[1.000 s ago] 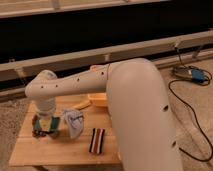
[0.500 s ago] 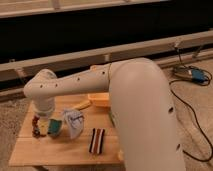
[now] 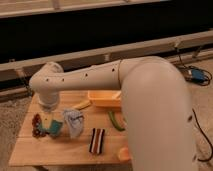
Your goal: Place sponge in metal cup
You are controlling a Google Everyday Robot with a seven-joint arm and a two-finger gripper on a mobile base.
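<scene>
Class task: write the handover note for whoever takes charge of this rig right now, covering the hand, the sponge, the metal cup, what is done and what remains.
Hand: raised over the left end of the wooden table, hanging from the white arm.
Sponge: the teal block below the hand, on the tabletop; whether it is gripped cannot be told.
Metal cup: not identifiable in this view; possibly hidden by the arm or hand.
Done: hand brought over the sponge.
Left: grasp the sponge unless already gripped, locate the cup, carry the sponge over and drop it in.
</scene>
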